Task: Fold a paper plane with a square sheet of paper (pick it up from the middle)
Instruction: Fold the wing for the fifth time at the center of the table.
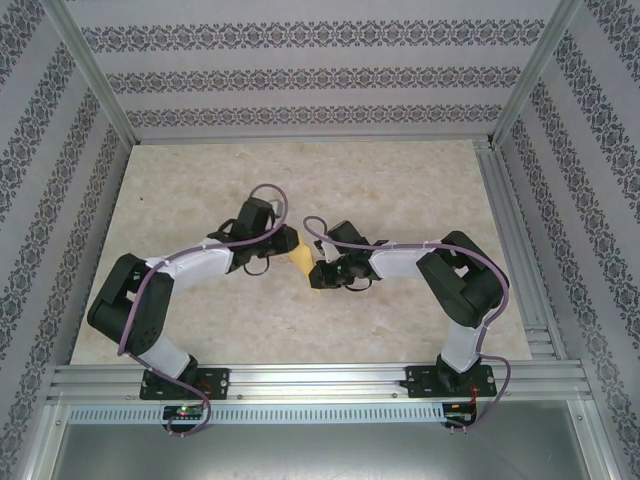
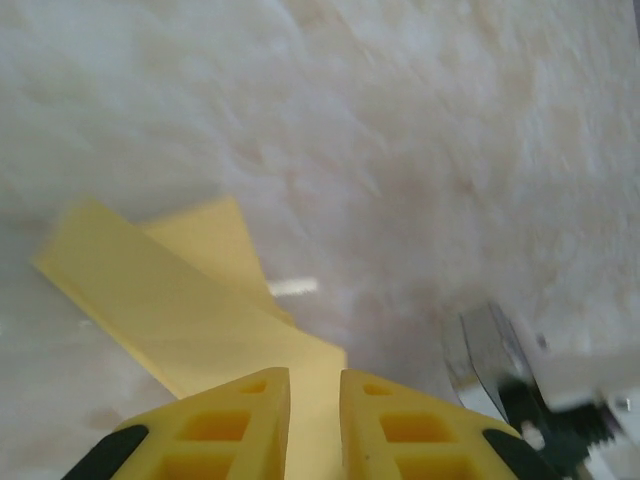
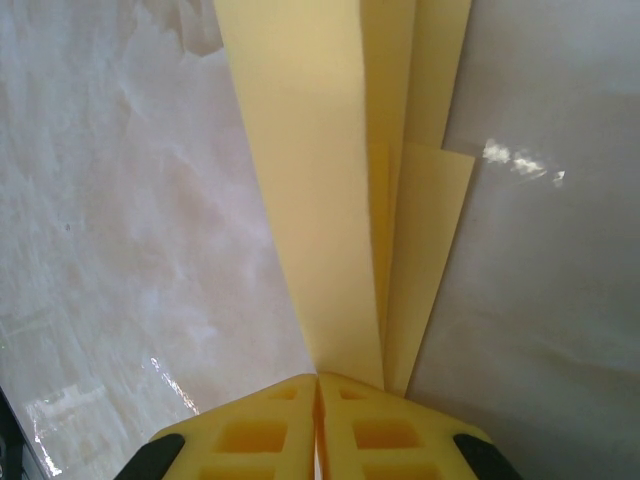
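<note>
Right claw [image 3: 318, 395]: fingers nearly closed with a slight gap, clamped on the narrow near end of the yellow paper [image 3: 320, 200]. From the pinch the paper fans out straight ahead of the claw as several long creased layers side by side. The widest layer lies across the claw's centre line. A shorter layer with a slanted far end lies just to the right. Left claw [image 2: 314, 385]: fingers narrowly parted, and a strip of the same paper shows in the gap. Cannot tell whether the pads touch it. Ahead and to the left of this claw the paper [image 2: 170, 290] runs out as a long flat band. A second layer shows past the band's far edge. Just right of the left claw is a blurred shiny metal part [image 2: 490, 350] with dark fittings, part of the right arm. Below both claws is the pale marbled tabletop [image 2: 450, 120]. Top camera: left claw [image 1: 290, 245] and right claw [image 1: 325, 272] are close together near the tabletop's middle, tips facing. The paper [image 1: 300, 260] sits between them, with a bit showing on the near side of the right claw. Patterned walls [image 1: 320, 80] enclose the tabletop beyond.
</note>
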`<state>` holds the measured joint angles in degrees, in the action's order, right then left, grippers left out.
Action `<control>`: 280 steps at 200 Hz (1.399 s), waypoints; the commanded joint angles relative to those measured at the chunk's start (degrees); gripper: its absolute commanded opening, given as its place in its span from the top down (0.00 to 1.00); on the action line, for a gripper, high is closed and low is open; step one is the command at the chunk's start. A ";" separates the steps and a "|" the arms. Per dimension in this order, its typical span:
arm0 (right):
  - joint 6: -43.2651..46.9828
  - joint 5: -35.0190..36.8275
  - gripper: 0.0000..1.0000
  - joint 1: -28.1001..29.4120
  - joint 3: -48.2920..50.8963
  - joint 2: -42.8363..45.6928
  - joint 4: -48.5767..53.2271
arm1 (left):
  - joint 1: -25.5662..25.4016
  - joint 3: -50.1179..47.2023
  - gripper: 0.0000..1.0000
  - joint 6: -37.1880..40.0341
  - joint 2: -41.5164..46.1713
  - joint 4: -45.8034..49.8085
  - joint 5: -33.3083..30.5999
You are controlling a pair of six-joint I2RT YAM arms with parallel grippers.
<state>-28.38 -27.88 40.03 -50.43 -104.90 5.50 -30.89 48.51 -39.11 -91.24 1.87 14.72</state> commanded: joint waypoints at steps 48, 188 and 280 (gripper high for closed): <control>0.32 7.14 0.91 0.85 4.56 -3.85 10.19 | -5.67 -2.43 0.87 -7.16 -7.99 -7.51 2.64; -1.05 1.74 0.91 0.67 4.76 4.62 2.95 | -4.52 -1.23 0.87 -7.73 -13.82 -5.72 -0.44; -2.61 -2.03 0.89 0.63 2.98 4.10 -2.45 | -4.45 -1.14 0.87 -8.74 -13.97 -5.80 0.70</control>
<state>-30.33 -28.84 40.14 -46.24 -98.56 4.71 -36.01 47.31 -47.07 -102.72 -4.86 17.06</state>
